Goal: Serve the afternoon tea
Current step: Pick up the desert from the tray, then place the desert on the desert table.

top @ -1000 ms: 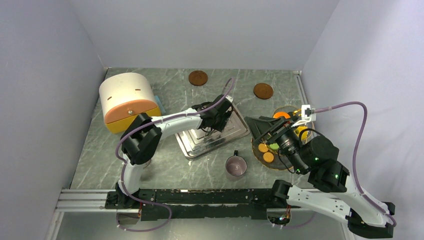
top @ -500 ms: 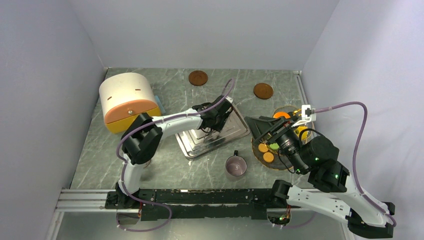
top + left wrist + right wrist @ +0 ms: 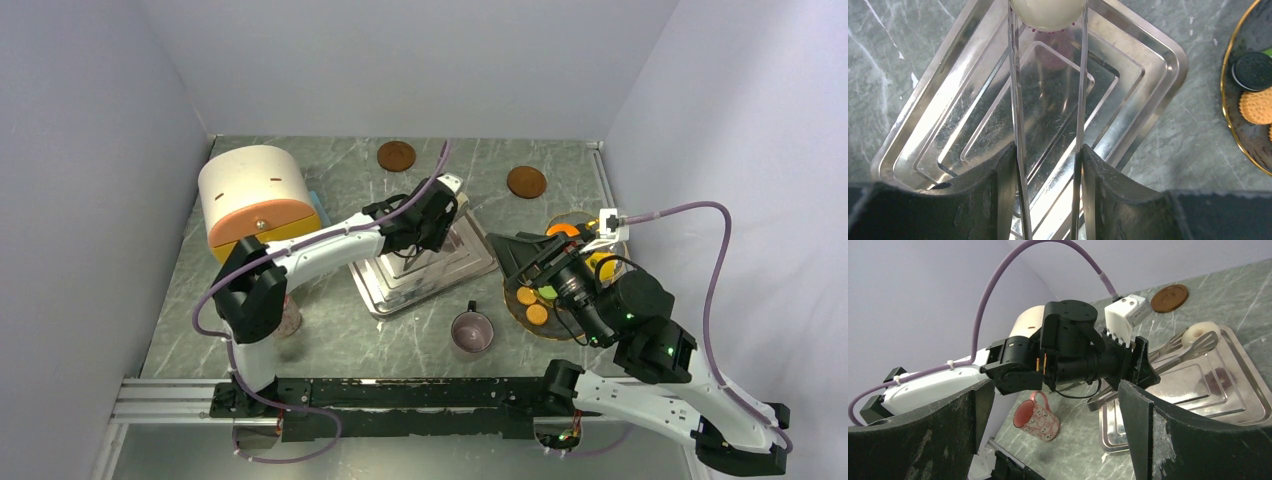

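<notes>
Left gripper is seen pressed onto steel tongs, whose long axis runs straight ahead to the cream ring pinched at their tips, over the far corner of the steel tray. Only the ring's rim is caught by the left wrist view. Its hole is shown by the right wrist view, where the right gripper is spread and empty.

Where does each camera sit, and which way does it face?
Top external: high behind the bases, looking down on the table; both arms show.
Left wrist: looks down its tongs onto the steel tray; own jaws at the bottom.
Right wrist: looks low across the table at the left arm; own jaws frame it.
Shared: both wrists see the cream ring.
</notes>
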You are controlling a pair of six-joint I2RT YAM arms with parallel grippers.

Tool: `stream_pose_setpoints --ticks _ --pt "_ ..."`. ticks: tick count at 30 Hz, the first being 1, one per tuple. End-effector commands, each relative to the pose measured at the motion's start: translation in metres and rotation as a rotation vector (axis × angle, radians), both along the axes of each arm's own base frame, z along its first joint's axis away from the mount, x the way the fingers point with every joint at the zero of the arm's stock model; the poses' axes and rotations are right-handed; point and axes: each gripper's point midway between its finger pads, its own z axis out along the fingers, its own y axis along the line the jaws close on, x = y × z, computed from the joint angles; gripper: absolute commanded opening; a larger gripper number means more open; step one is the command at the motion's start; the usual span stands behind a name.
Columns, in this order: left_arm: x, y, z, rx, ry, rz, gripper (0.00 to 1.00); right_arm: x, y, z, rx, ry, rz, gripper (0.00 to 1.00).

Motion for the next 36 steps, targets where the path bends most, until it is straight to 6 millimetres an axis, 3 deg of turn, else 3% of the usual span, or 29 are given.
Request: stream_pose_setpoints --ticks 1,8,15,24,36 --pt "-0.016 -0.015 0.019 -0.068 0.014 -0.059 0.44 -0.001 -0.004 0.015 0.034 -0.017 -0.005 0.98" --pt "-0.061 -0.052 0.035 -0.143 0.062 -0.181 0.44 -0.003 -0.003 0.014 0.045 -0.011 0.004 0.98" --pt "-0.094 -0.086 0.033 -0.184 0.106 -0.266 0.44 -0.003 -0.003 0.017 0.044 -0.009 0.006 0.98" --pt "-0.116 -0.125 0.020 -0.195 0.140 -0.339 0.43 -0.004 -0.001 0.013 0.052 0.001 0.015 0.98" --pt "-0.123 -0.151 0.004 -0.234 0.164 -0.378 0.43 -0.004 0.001 0.010 0.054 0.004 0.020 0.98"
